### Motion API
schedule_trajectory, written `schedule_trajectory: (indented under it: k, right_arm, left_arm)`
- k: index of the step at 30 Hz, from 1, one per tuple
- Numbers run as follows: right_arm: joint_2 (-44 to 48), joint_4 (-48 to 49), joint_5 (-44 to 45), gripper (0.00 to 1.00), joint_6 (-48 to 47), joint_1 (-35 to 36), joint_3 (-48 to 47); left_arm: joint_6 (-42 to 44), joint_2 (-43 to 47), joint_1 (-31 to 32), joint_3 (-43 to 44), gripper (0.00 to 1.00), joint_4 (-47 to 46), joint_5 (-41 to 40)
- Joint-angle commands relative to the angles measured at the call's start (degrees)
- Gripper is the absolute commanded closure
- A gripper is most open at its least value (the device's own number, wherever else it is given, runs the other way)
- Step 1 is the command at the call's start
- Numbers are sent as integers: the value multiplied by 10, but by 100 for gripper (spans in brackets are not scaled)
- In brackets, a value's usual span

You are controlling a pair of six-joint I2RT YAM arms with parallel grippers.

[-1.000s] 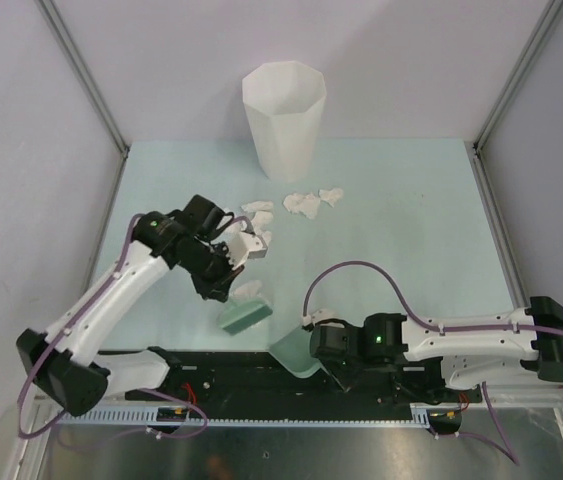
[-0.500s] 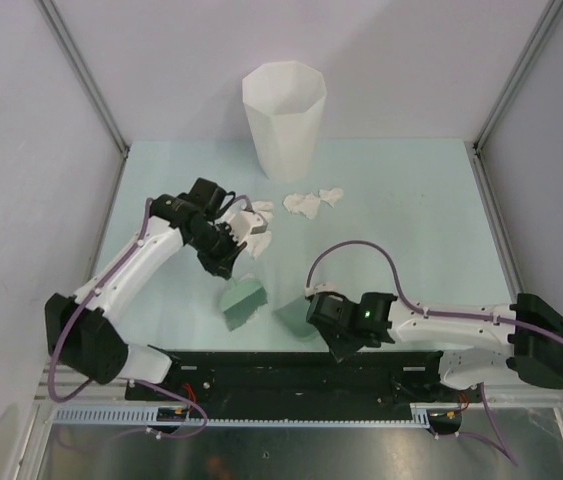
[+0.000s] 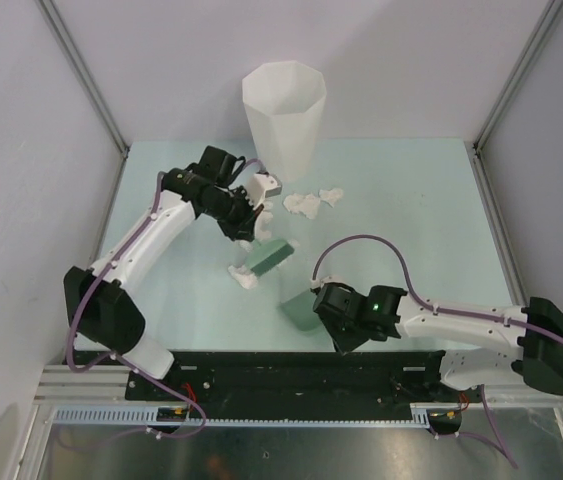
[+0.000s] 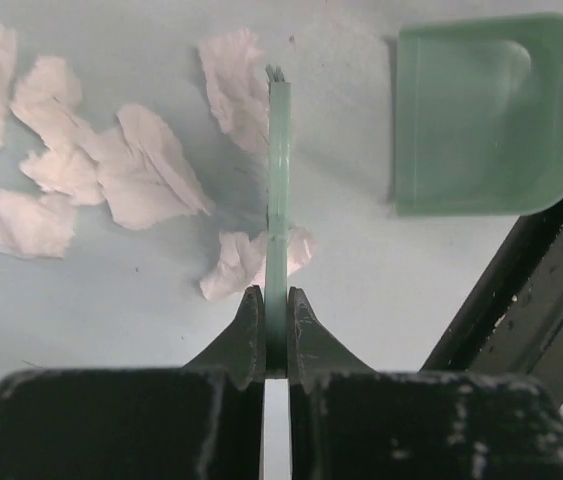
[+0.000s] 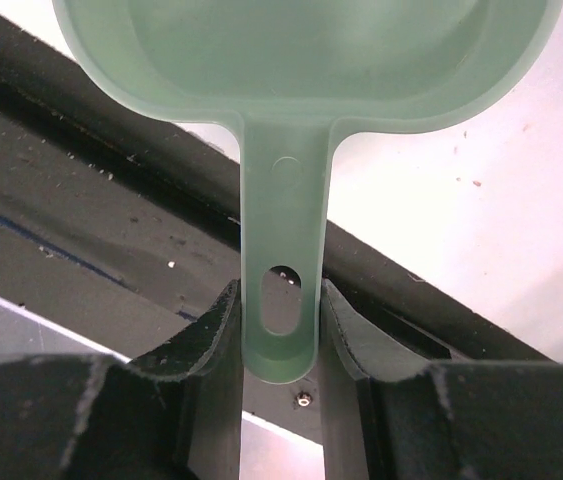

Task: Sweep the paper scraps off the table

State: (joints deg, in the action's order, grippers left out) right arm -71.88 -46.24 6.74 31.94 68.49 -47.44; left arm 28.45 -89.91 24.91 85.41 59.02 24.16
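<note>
Several crumpled white paper scraps (image 3: 302,205) lie on the pale green table (image 3: 411,220) in front of the bin, and one wad (image 3: 244,275) sits nearer the arms. In the left wrist view the scraps (image 4: 111,175) spread to the left of a thin green brush (image 4: 278,190), which touches one wad (image 4: 239,264). My left gripper (image 4: 276,312) is shut on that brush (image 3: 269,257). My right gripper (image 5: 279,300) is shut on the handle of the green dustpan (image 5: 311,50). The dustpan (image 3: 299,308) rests on the table just right of the brush.
A tall white faceted bin (image 3: 283,105) stands at the back centre of the table. The black base rail (image 3: 291,368) runs along the near edge. Grey walls close in the left, right and back sides.
My left arm has swung the brush away from the near edge toward the bin. My right arm has carried the dustpan forward from the base rail onto the table.
</note>
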Motion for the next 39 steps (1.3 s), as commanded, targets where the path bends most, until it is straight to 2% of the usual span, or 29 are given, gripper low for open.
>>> schedule_trajectory:
  k: [1,5,9,12,15,20,24,28,33,36,39]
  right_arm:
    - [34,-24,-23,100,-10,5,-17]
    - [37,-10,-27,100,-18,5,-17]
    - [21,4,-33,100,-31,-40,-17]
    - [13,9,-37,100,-39,-87,-17]
    - [-2,13,-35,100,-48,-112,-26]
    - [-18,30,-38,100,-68,-110,-30]
    - [-35,19,-22,100,-70,-100,-31]
    - [-49,39,-24,100,-77,-105,-31]
    - [-65,67,-26,100,-94,-126,-32]
    - [-82,103,-27,100,-112,-139,-32]
    - [-94,123,-15,100,-128,-149,-32]
  left_arm:
    - [4,52,1,35,100,-25,58]
    - [9,106,-7,19,100,-23,65]
    - [-3,125,-36,18,100,-24,13]
    - [-15,92,-41,38,100,-25,-7]
    - [-23,52,-27,63,100,-25,12]
    - [-46,-25,-6,128,100,-30,-22]
    - [-58,-86,8,172,100,-31,-85]
    - [-54,-116,35,159,100,-30,-113]
    - [-50,-120,61,110,100,-17,-24]
    - [-46,-114,63,111,100,-9,67]
    - [-27,-83,72,115,100,2,121]
